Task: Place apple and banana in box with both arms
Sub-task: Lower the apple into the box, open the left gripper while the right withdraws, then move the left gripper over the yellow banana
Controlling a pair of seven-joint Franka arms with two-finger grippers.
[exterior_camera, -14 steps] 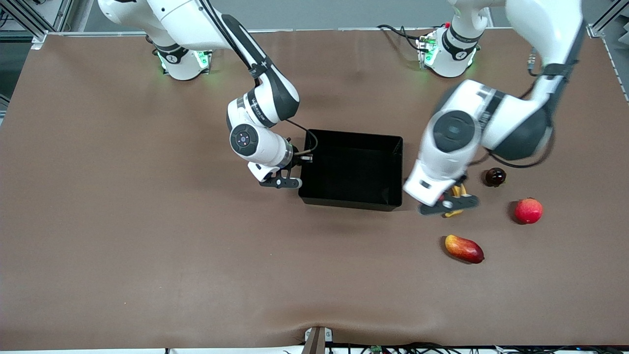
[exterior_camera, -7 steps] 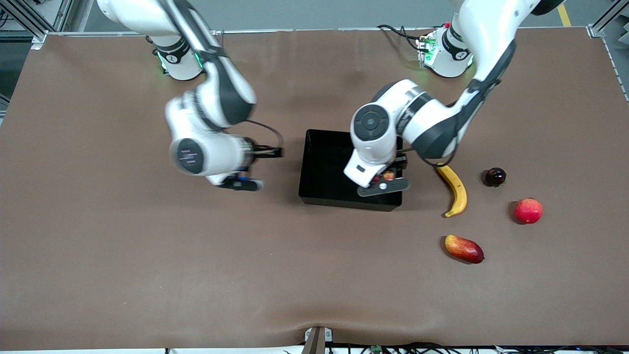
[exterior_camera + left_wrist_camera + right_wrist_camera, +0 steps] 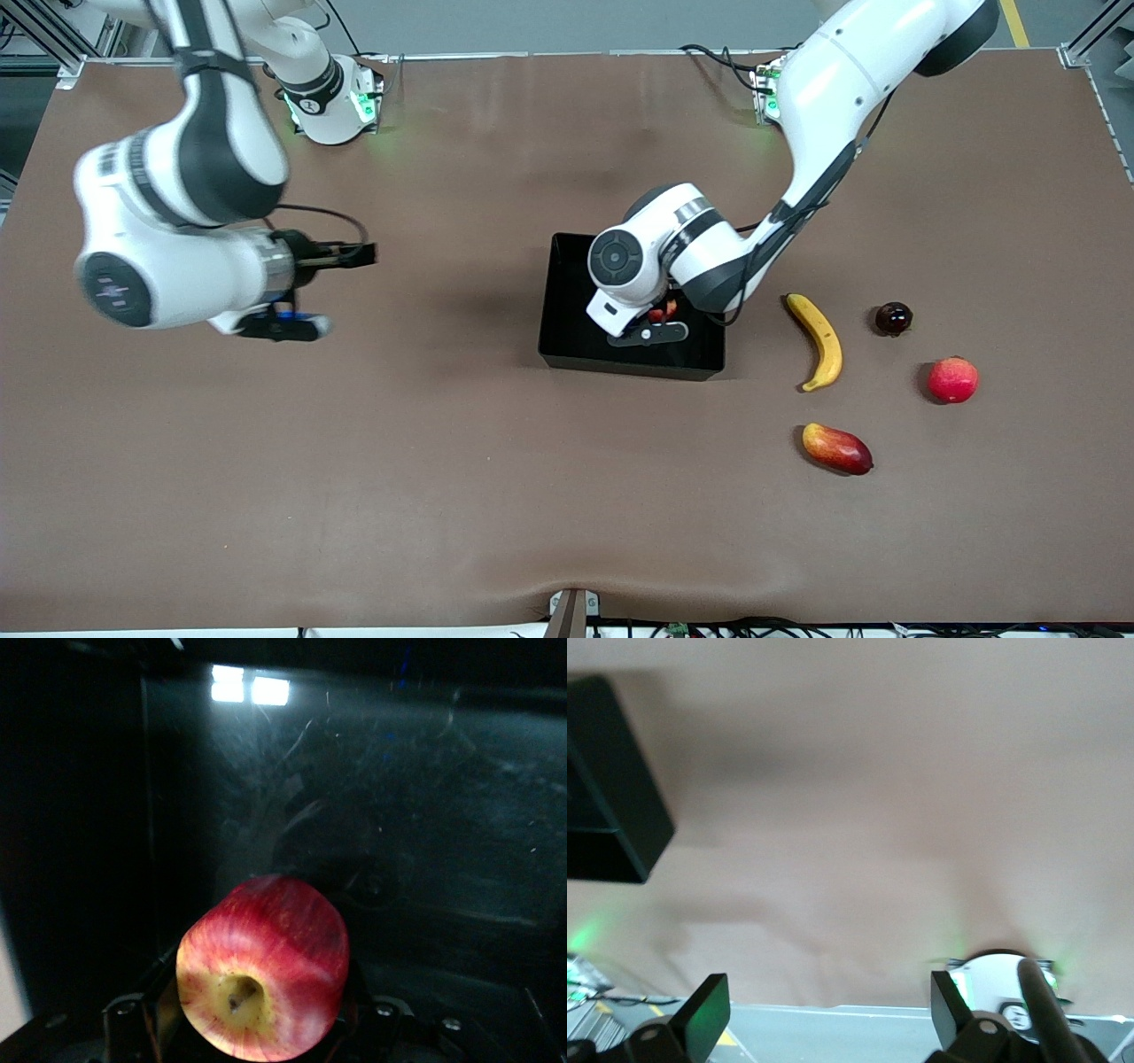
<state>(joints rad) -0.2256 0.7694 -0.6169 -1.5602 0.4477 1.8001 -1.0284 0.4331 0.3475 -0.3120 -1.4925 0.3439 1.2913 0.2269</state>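
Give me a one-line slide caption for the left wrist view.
Left gripper holds the red-and-yellow apple over the black box's floor.

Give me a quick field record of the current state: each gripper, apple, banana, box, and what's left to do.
left gripper: over the box, shut on the apple
right gripper: open, empty, above bare table toward the right arm's end
apple: held over the box floor, not yet released
banana: on the table beside the box, toward the left arm's end
box: no fruit seen resting inside
remaining: release apple; pick and place banana
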